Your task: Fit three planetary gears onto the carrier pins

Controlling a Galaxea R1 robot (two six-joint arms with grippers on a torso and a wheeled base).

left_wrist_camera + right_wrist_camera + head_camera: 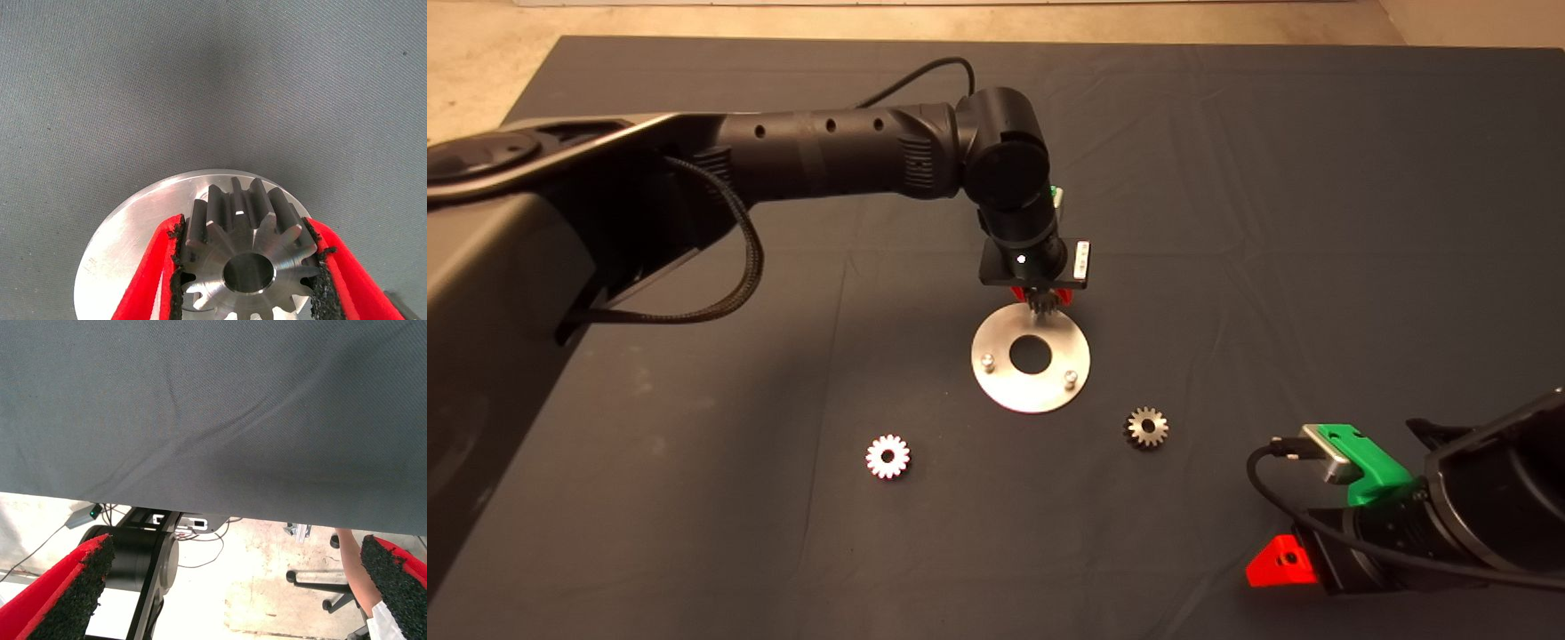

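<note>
My left gripper [1040,300] hangs over the far edge of the silver disc [1032,391] in the middle of the mat, shut on a planetary gear [248,257]. In the left wrist view that gear sits flat between the red fingers [150,273], just above the disc [130,233]. Two carrier pins [987,361] [1071,378] stand bare on the near half of the disc; the far part is hidden under the gripper. Two more gears lie loose on the mat, one to the near left [887,457] and one to the near right [1146,428]. My right gripper [1279,564] waits open at the lower right edge.
The dark mat [1227,222] covers the table, with creases across it. The right wrist view shows the mat's edge [213,453], then floor with cables, a black machine base [137,560] and a chair's wheeled foot [320,580].
</note>
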